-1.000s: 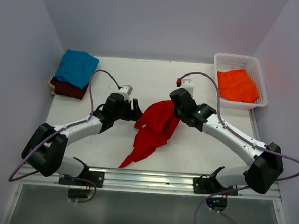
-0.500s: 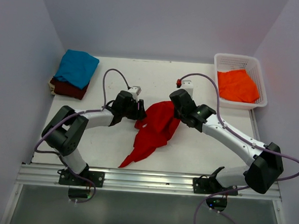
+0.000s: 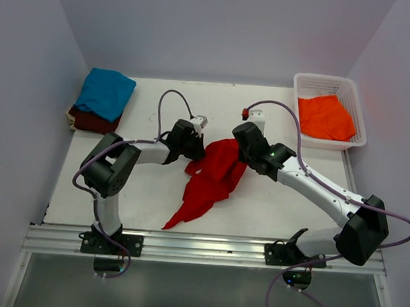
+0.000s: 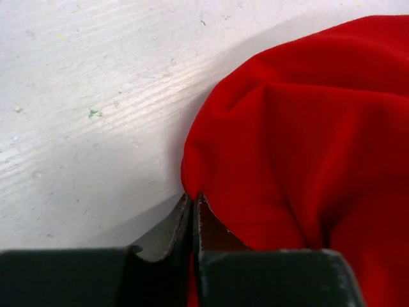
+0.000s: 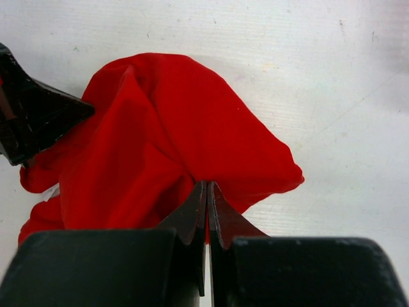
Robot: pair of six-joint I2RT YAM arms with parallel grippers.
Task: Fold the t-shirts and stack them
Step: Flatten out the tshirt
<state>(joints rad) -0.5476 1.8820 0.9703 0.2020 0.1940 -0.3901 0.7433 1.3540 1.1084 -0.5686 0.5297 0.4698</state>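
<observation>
A bright red t-shirt (image 3: 210,178) lies crumpled mid-table, trailing toward the front edge. My left gripper (image 3: 199,150) pinches its upper left edge; in the left wrist view the jaws are shut on the red t-shirt (image 4: 300,147), the left gripper (image 4: 193,199) low over the tabletop. My right gripper (image 3: 241,156) holds the upper right part; in the right wrist view the right gripper (image 5: 206,187) is shut on a fold of red t-shirt (image 5: 160,141). A teal t-shirt (image 3: 106,92) lies folded on a maroon t-shirt (image 3: 92,122) at the back left. An orange t-shirt (image 3: 324,117) lies in the basket.
The white lattice basket (image 3: 355,107) stands at the back right corner. A small white wrist camera with a red plug (image 3: 253,115) sits on the right gripper. Grey walls close in on both sides, and a metal rail (image 3: 199,245) runs along the near edge.
My left arm swung right to the red t-shirt's upper left edge and its jaws closed on the cloth. The right arm held still.
</observation>
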